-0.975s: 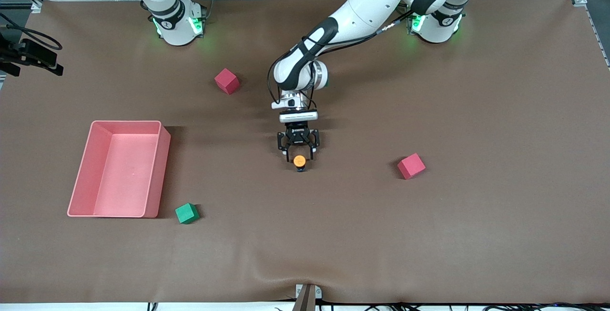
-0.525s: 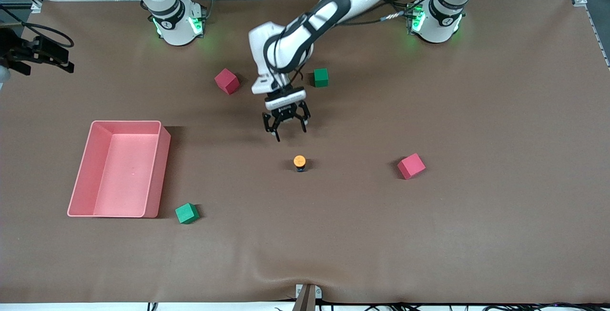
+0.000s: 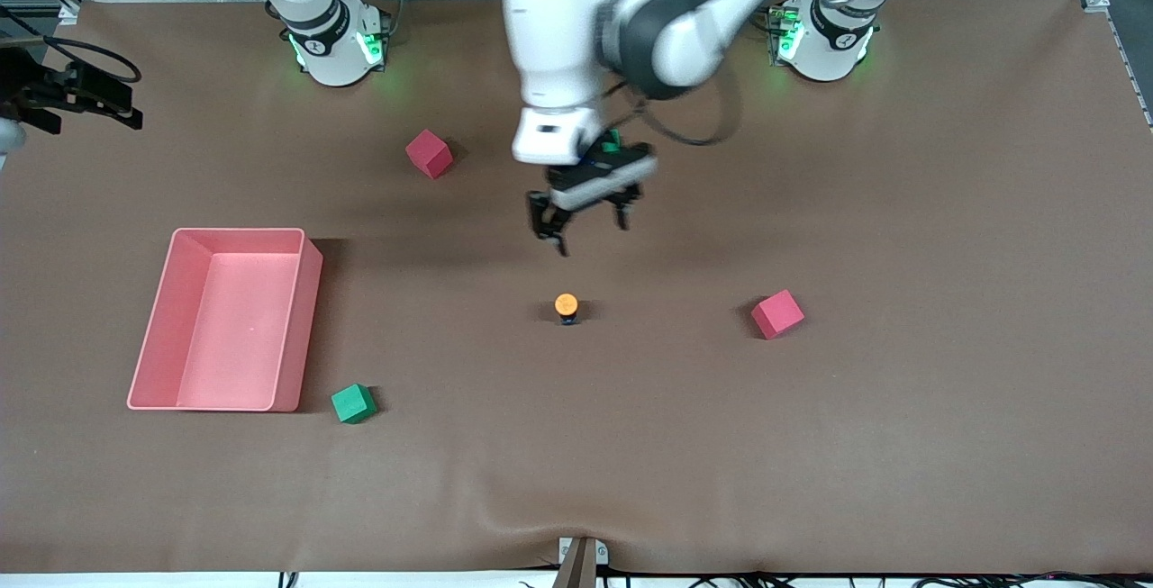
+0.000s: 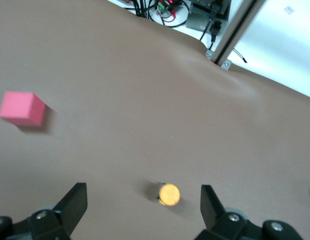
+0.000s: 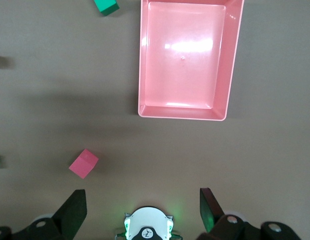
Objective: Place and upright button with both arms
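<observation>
left claw [image 3: 585, 226] risen, off button [image 3: 566, 305]

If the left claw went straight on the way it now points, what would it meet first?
Probably the bare table, close to the button. The open left claw hangs over the mat, and its wrist view shows the button between its fingers. Depth is unclear, so a finger might clip the button.

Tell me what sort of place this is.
Most likely a robotics lab bench. Two white arms stand bolted along a brown mat, an aluminium frame and cabling run along the edge, and the props are a button, foam cubes and a pink bin.
</observation>
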Action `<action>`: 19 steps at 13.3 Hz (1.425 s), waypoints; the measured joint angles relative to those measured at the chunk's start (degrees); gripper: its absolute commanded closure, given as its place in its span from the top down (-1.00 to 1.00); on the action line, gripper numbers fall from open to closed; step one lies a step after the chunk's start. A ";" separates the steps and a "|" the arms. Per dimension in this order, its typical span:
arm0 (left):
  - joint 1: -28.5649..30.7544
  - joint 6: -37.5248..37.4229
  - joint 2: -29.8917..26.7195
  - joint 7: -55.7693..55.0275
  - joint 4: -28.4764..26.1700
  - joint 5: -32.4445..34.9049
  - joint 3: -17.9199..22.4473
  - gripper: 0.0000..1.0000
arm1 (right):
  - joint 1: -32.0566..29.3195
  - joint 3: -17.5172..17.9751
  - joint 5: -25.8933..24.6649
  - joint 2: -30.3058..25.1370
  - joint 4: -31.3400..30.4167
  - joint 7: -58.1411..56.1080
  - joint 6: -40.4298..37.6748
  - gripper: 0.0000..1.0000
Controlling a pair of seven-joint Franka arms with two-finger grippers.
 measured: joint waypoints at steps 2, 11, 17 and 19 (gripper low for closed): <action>6.74 -3.00 -4.71 12.47 -0.08 -8.91 0.18 1.00 | 1.24 0.04 -0.11 0.29 0.19 0.09 0.18 1.00; 34.49 -19.72 -15.76 63.34 -1.03 -24.91 0.21 1.00 | 3.58 0.18 -0.11 -0.05 2.55 -0.10 -2.12 1.00; 40.95 -25.40 -20.36 73.47 -4.17 -28.07 0.17 1.00 | 5.08 0.06 -0.17 2.39 3.04 -0.06 -2.24 1.00; 41.54 -25.43 -22.45 75.24 -5.85 -28.52 0.16 1.00 | 5.67 -0.02 -0.35 3.44 3.03 -0.02 -2.44 1.00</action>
